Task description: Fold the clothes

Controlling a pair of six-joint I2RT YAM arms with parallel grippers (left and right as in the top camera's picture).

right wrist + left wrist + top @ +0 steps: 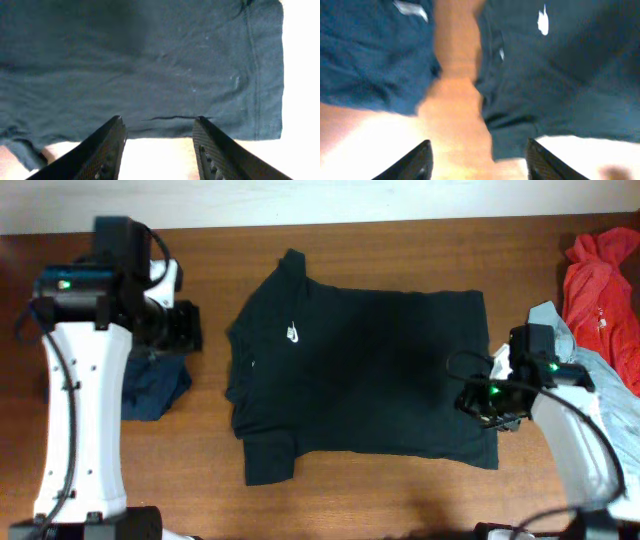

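A brown wooden bench was seen to fill the overhead view. At its centre a dark T-shirt was laid out flat, with the collar turned toward the left arm's side, the hem toward the right arm's side, and one sleeve spread to the far edge and one to the near edge. The white left arm was stretched along the left side of the bench, and the right arm was bent in from the near right corner.

A red garment was heaped at the far right edge. A pale garment was spread just beside it, partly covered by the right arm. A folded blue garment was placed beside the left arm, apart from the T-shirt.

The left fingers were held wide apart with nothing between them, above the strip of bare bench between the blue garment and the T-shirt. The right fingers were likewise spread and empty, over the hem edge of the T-shirt; whether the cloth was touched could not be told. A small white logo was visible on the chest, near the collar.
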